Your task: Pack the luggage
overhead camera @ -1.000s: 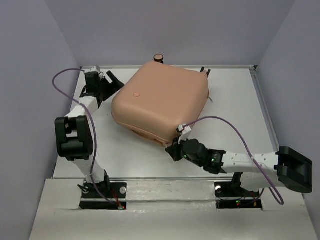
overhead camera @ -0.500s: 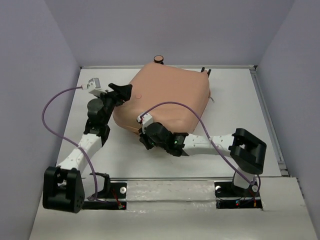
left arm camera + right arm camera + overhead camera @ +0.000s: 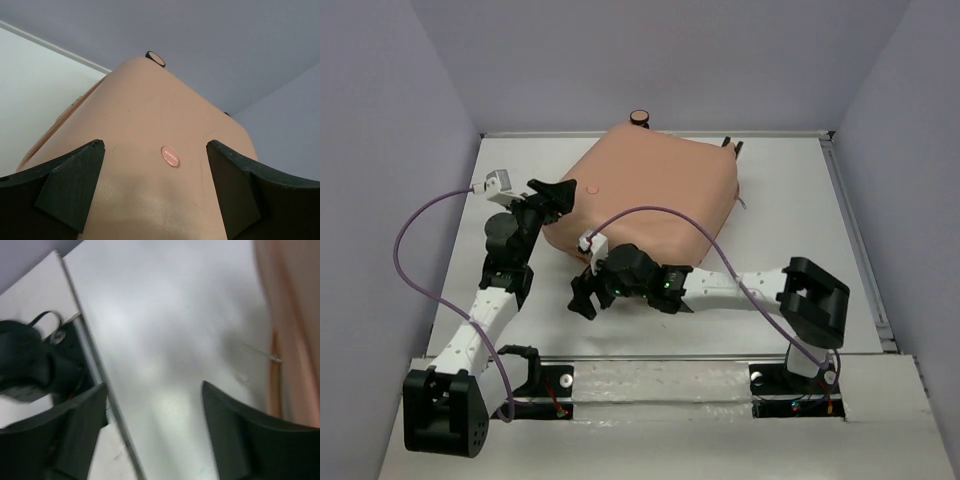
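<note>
The luggage [image 3: 655, 195] is a big peach-pink hard-shell case lying shut and flat at the back middle of the table, with two caster wheels [image 3: 639, 116] sticking out at its far edge. My left gripper [image 3: 558, 192] is open at the case's left corner. In the left wrist view the shell [image 3: 150, 115] and its round badge [image 3: 170, 156] lie between the wide-apart fingers [image 3: 75, 185]. My right gripper [image 3: 584, 295] is open and empty above bare table in front of the case's near-left corner. The case's edge [image 3: 295, 315] shows at the right of the right wrist view.
The white table [image 3: 800, 230] has a low raised rim [image 3: 850, 215] and lilac walls on three sides. Purple cables [image 3: 410, 250] loop off both wrists. The left arm's base [image 3: 25, 365] and the table's near rail [image 3: 95, 375] show in the right wrist view.
The right gripper has opened and swung left and nearer, off the case's front edge. The left arm rose and turned at the case's left corner, staying open.
</note>
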You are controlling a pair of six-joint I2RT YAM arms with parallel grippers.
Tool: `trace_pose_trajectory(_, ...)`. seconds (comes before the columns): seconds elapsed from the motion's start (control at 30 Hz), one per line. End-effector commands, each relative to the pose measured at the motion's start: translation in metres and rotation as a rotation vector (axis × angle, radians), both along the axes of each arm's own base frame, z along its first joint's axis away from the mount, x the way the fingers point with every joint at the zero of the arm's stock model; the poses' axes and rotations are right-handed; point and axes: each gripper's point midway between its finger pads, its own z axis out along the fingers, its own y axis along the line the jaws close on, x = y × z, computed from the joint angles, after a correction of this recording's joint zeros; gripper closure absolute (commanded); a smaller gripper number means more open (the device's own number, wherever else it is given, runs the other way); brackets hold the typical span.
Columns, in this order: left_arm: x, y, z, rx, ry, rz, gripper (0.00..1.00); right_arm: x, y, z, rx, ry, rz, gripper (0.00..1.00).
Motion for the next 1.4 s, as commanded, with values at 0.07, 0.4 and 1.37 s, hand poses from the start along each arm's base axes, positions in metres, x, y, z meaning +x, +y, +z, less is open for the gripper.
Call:
trace_pose_trajectory(0.07, -0.024, 0.005, -0.090, 0.006, 0.380, -0.021, 0.01, -0.069, -0.061, 0.123, 0.163, 0.000, 0.085, 0.02)
trace_pose_trajectory(0.4, 0.041, 0.044, 0.006, 0.100, 0.274, 0.105, 0.01, 0.114, -0.329, 0.142, 0.166, -0.135, -0.920, 0.93)
trace_pose_trajectory(1.37, -0.050, -0.081, -0.174, 0.035, 0.568, -0.175, 0.02, 0.289, -0.244, 0.070, 0.338, 0.274, -0.340, 0.86)
